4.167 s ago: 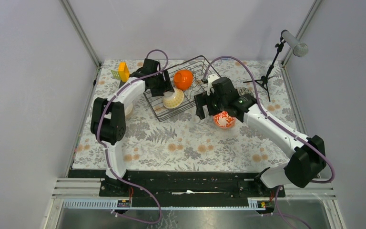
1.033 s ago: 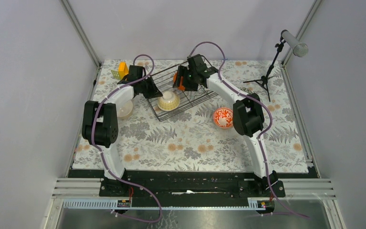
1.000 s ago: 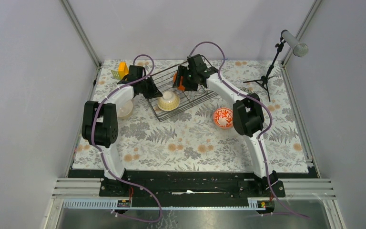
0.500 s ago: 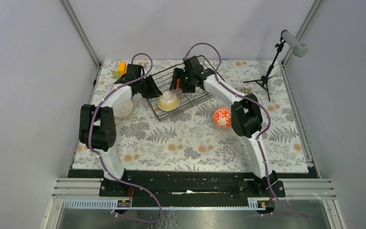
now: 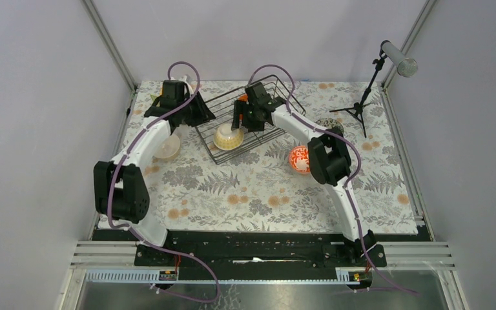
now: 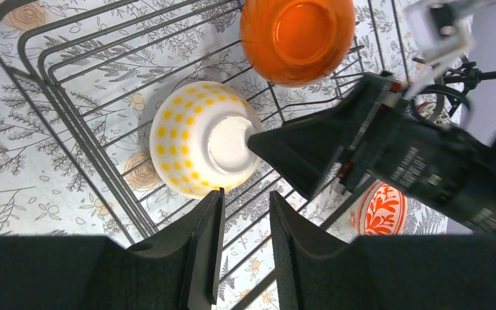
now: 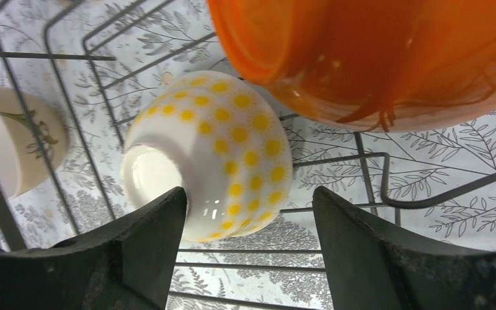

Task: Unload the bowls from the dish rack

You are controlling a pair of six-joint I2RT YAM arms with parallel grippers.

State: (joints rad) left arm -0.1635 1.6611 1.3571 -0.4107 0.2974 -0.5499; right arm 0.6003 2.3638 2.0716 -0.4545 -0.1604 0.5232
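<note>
The dark wire dish rack (image 5: 272, 103) stands at the back middle of the table. In it a cream bowl with yellow dots (image 5: 228, 136) lies bottom-up, and an orange bowl (image 6: 297, 35) leans behind it. My right gripper (image 5: 240, 120) is open inside the rack; in its wrist view its jaws (image 7: 248, 197) stand wide just above the dotted bowl (image 7: 210, 145), with the orange bowl (image 7: 374, 58) close above. My left gripper (image 5: 199, 115) hovers at the rack's left edge, open with a narrow gap (image 6: 247, 194) and empty, near the dotted bowl (image 6: 205, 137).
A white bowl with red pattern (image 5: 299, 159) sits on the table right of the rack. A beige bowl (image 5: 166, 146) sits left of it. A dark speckled bowl (image 5: 329, 123) is partly hidden behind the right arm. A microphone stand (image 5: 363, 103) is at the back right.
My right arm left the red-patterned bowl on the table and reached into the rack, now lower over the dotted bowl. My left arm drew back toward the rack's left edge.
</note>
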